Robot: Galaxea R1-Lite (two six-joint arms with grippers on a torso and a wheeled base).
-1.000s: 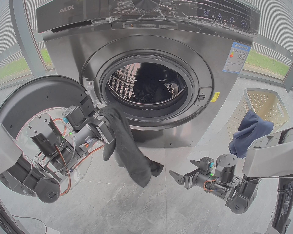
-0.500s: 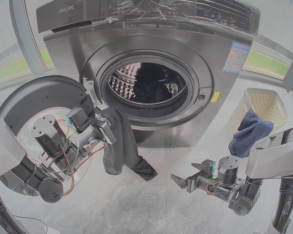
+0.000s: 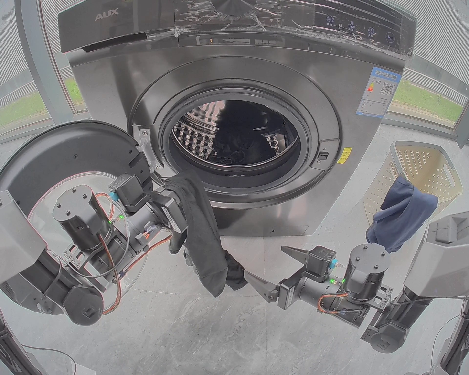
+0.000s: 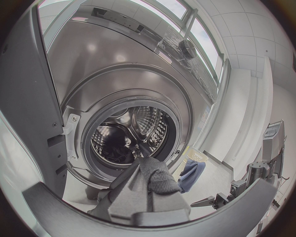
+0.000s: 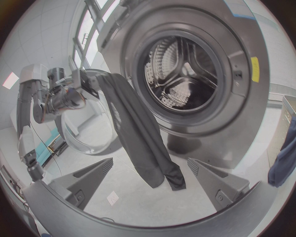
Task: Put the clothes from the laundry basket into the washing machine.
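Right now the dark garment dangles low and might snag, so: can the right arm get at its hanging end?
Probably yes. The right gripper is open and points at the lower end of the dark garment, close by, with nothing between them.

Large front-loading grey metal washing machine point(image 3: 112, 97) — the body is showing a brushed satin finish. Its black control panel point(image 3: 293, 22) is gleaming under wrinkled clear plastic film. Embossed steel drum point(image 3: 195, 136) is shining mirror-bright. Round dark plastic door point(image 3: 63, 151) is looking smooth and semi-matt. Long dark grey cloth garment point(image 3: 202, 229) is showing matt, with a fine knit weave. Crumpled navy blue cloth point(image 3: 403, 215) is looking soft and matt. Beige perforated plastic laundry basket point(image 3: 430, 166) — smooth, dull. Pale grey marbled floor tiles point(image 3: 195, 322) are reflecting softly.
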